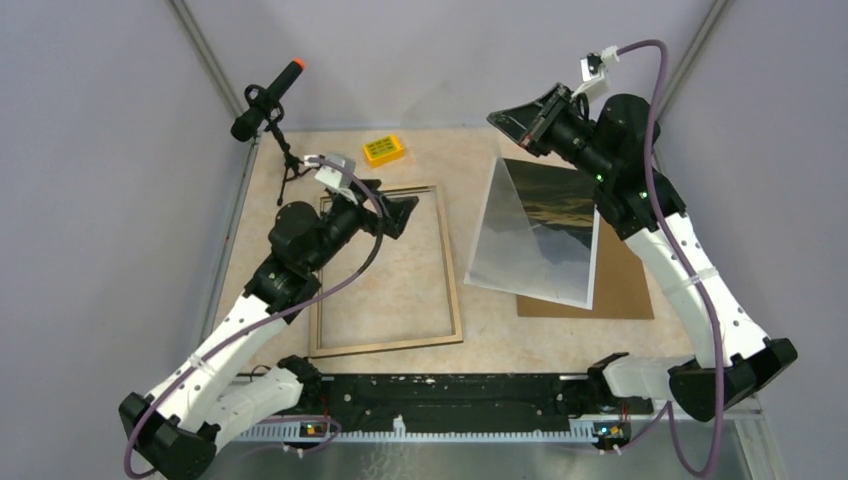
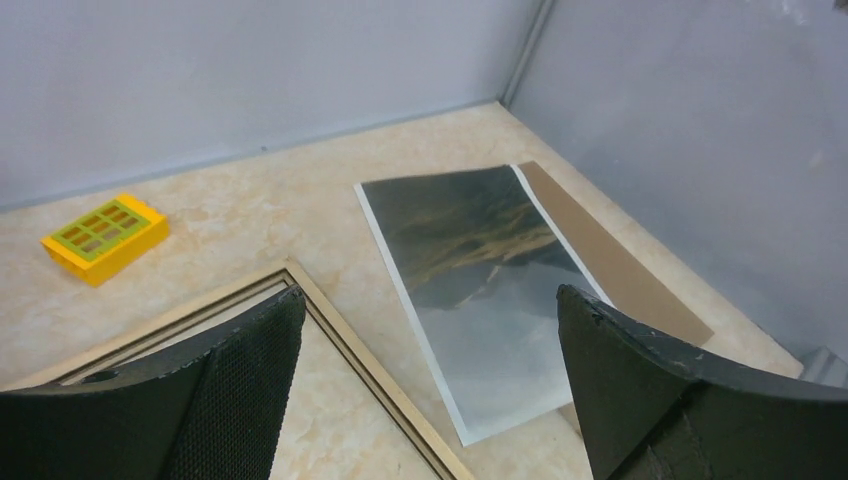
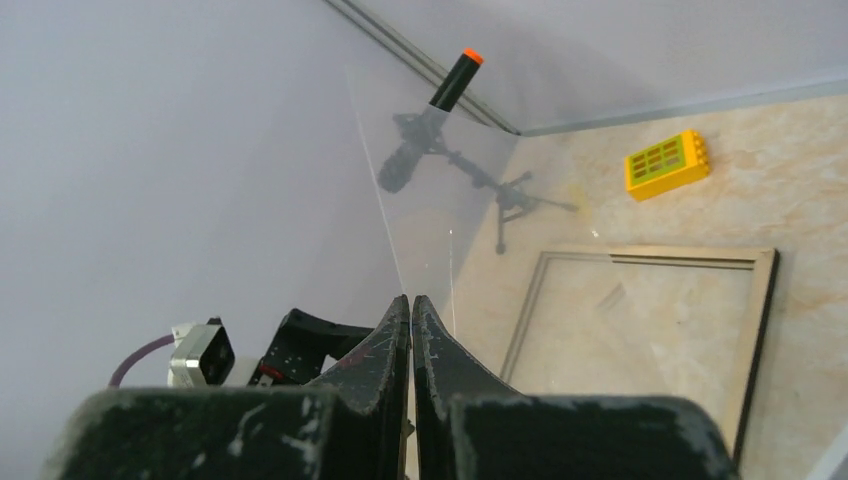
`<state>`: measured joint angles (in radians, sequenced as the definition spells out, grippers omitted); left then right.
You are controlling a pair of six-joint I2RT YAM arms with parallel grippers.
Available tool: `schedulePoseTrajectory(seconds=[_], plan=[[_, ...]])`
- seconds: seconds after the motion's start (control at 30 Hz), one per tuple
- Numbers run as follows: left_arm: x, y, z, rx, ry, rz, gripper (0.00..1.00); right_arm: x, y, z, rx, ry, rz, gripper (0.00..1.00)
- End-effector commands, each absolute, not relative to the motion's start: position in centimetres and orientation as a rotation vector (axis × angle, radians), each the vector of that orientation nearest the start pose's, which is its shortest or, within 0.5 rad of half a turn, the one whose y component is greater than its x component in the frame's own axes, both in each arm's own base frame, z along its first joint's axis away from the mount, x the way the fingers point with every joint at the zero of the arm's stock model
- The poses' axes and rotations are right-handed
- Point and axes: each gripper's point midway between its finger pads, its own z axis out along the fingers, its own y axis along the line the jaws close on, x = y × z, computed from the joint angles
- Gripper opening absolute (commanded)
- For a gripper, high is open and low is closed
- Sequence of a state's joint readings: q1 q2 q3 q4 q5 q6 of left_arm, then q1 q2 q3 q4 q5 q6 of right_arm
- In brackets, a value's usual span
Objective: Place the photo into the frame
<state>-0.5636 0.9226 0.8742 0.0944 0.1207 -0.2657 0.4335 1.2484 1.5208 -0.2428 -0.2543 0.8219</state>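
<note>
The photo [image 1: 560, 195], a dark mountain print with a white border, lies face up on the brown hardboard sheet [image 1: 625, 290] at the right; it also shows in the left wrist view [image 2: 460, 235]. The frame [image 1: 452, 275] lies flat on the table at centre-left, light wood side up, with nothing inside it. My right gripper [image 1: 500, 122] is shut on a corner of a clear pane [image 1: 530, 255] and holds it tilted up over the photo; the pane's lower edge rests near the hardboard. My left gripper [image 1: 405, 215] is open and empty above the frame's far right corner [image 2: 340, 330].
A yellow brick [image 1: 383, 149] lies at the back of the table. A microphone on a small tripod [image 1: 268, 100] stands at the back left corner. Grey walls close in the table on three sides.
</note>
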Motion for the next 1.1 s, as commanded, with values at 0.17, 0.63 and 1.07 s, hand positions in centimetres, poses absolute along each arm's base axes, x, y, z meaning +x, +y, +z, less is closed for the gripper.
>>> schedulePoseTrajectory(seconds=[0.17, 0.63, 1.07], plan=[[27.1, -16.5, 40.4, 0.158, 1.313, -0.620, 0.98, 33.0, 24.0, 49.8, 0.238, 1.537, 1.337, 0.00], [28.5, -18.1, 38.4, 0.206, 1.389, -0.644, 0.98, 41.7, 15.7, 28.1, 0.660, 1.852, 1.370, 0.00], [30.1, -21.3, 35.1, 0.321, 1.505, -0.731, 0.98, 43.3, 15.7, 15.0, 0.448, 2.203, 1.448, 0.00]])
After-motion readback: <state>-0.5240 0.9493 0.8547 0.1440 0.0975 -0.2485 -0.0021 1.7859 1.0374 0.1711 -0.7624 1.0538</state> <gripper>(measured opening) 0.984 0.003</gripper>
